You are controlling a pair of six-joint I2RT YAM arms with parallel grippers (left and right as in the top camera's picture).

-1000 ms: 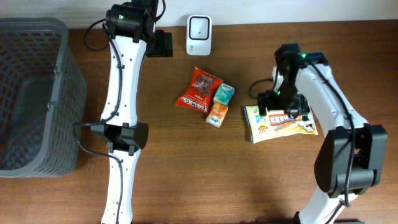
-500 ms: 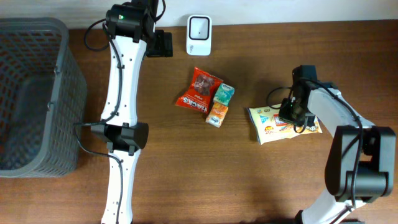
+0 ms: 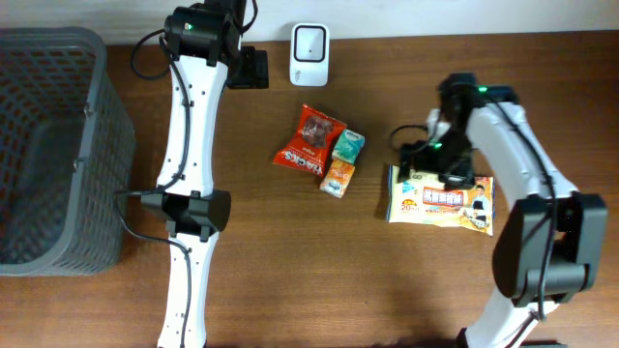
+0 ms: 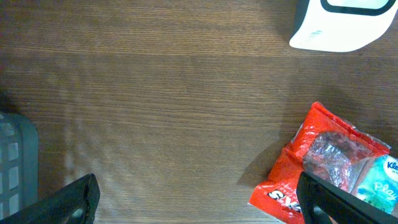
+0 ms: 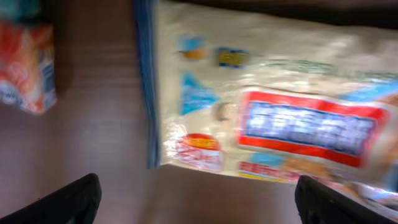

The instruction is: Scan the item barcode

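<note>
Snack pack (image 3: 442,201) has shifted vs before; right tool (image 5: 199,208) wide over its edge, nothing held. Step: pickup. Next: regrip, bring barcode to scanner (image 3: 309,43). Left tool (image 4: 198,208) wide too.

grey mesh basket (image 3: 108,155) at left of wooden table (image 3: 290,271), red snack bag (image 3: 309,140), teal pack, perhaps tissues (image 3: 348,145), orange pack (image 3: 338,178)

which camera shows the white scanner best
The overhead view. The white scanner shows whole there, from above, just past the red packet. The left wrist view catches only its lower part, cut off by the top right corner of the picture. The right wrist view does not show it at all.
</note>
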